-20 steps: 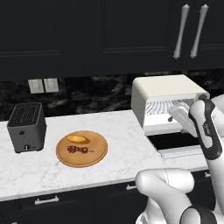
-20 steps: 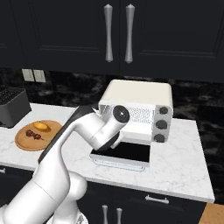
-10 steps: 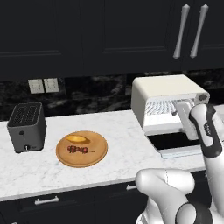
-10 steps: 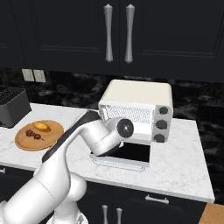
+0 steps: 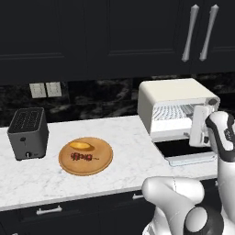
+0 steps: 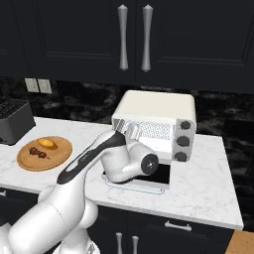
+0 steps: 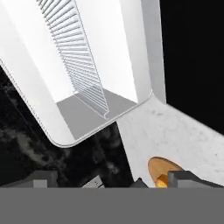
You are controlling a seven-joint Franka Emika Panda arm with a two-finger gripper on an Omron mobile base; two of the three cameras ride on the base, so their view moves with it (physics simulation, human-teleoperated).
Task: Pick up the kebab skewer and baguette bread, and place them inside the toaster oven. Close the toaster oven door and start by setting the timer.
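Gripper [image 5: 198, 123] hangs just in front of the toaster oven [image 5: 174, 106] mouth, above the dropped-flat toaster oven door [image 5: 188, 150]; fingers spread apart, holding nothing. Hand view looks into the oven cavity, wire rack [image 7: 83, 65] bare. Left on the marble counter [image 5: 133, 156], well apart from the oven, the wooden plate [image 5: 86, 156] carries the kebab skewer [image 5: 82, 157] and, just behind it, the baguette bread [image 5: 81, 146]. Dark toaster [image 5: 28, 133] stands further left, beside the plate.

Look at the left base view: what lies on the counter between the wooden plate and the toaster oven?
Nothing: between the wooden plate and the toaster oven the left base view shows bare white marble counter.
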